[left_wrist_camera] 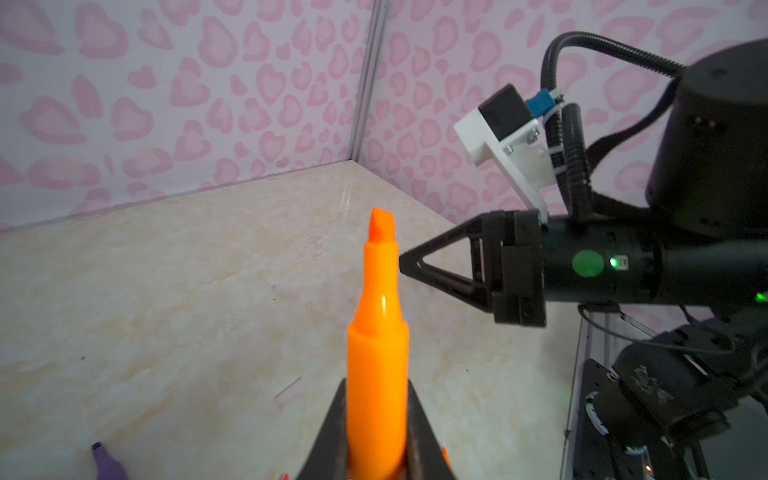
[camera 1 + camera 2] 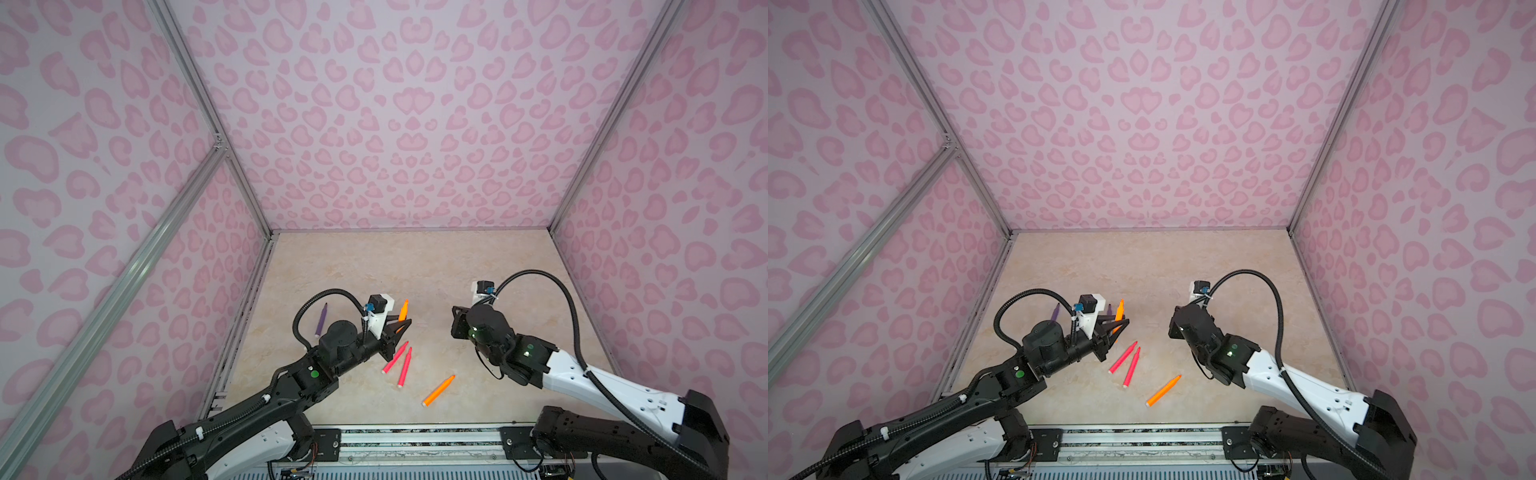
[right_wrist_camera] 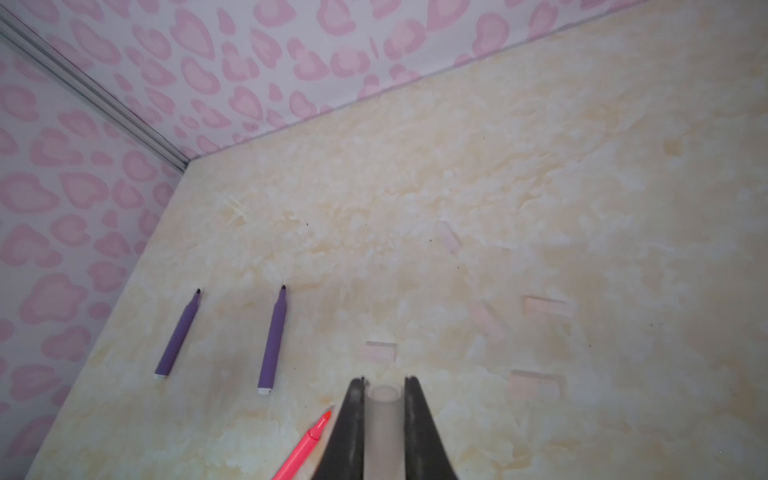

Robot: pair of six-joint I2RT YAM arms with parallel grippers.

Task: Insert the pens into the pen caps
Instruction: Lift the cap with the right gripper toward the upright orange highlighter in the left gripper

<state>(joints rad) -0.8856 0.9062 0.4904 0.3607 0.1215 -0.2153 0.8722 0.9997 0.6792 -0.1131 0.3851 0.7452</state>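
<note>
My left gripper (image 1: 376,386) is shut on an orange pen (image 1: 377,332) whose tapered tip points upward. In both top views this pen (image 2: 403,309) sticks out past the left gripper (image 2: 401,326). My right gripper (image 3: 384,380) is shut on a clear pen cap (image 3: 383,415), open end outward. Several more pen caps (image 3: 545,307) lie faintly on the table. Two pink-red pens (image 2: 395,357), another orange pen (image 2: 438,390) and two purple pens (image 3: 272,340) also lie there.
The marble-look table (image 2: 415,266) is boxed in by pink-patterned walls (image 2: 415,124) at the back and on both sides. A metal rail (image 2: 415,440) runs along the front edge, where both arm bases stand. The loose pens lie between and in front of the arms.
</note>
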